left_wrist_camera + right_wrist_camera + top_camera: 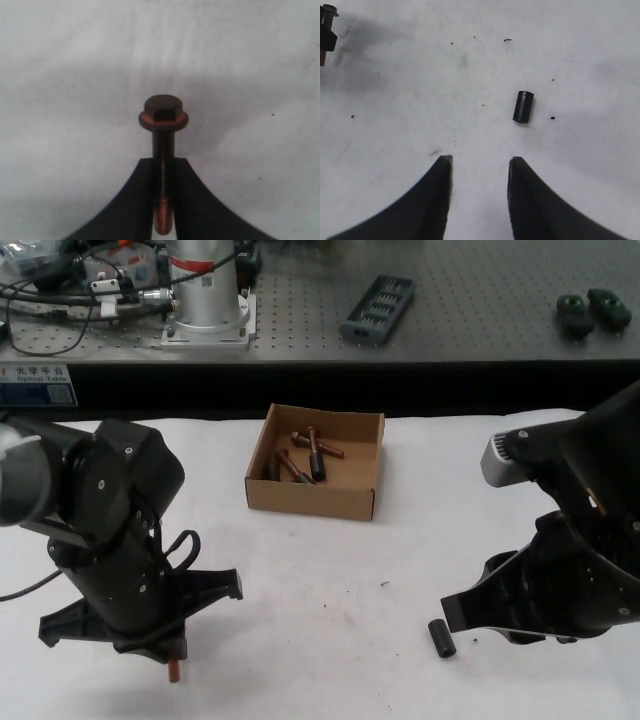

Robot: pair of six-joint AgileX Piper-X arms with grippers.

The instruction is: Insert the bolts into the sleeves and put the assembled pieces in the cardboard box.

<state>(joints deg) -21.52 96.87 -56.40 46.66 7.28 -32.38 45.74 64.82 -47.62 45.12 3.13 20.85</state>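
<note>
The left gripper (163,167) is clamped on a bolt (163,117) by its shank, above the counter (320,580). The right gripper (480,161) hangs part-open near a loose sleeve (523,106) — not yet grasped. Next it likely must take the sleeve, then line up both parts — the cardboard box (310,498) stands farther back.

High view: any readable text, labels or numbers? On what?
Blue and white plate on the rear bench's front edge: print too blurred to read.
Sticker on the silver column: too small to read.
No print visible on the bolt, sleeve or cardboard box.
</note>
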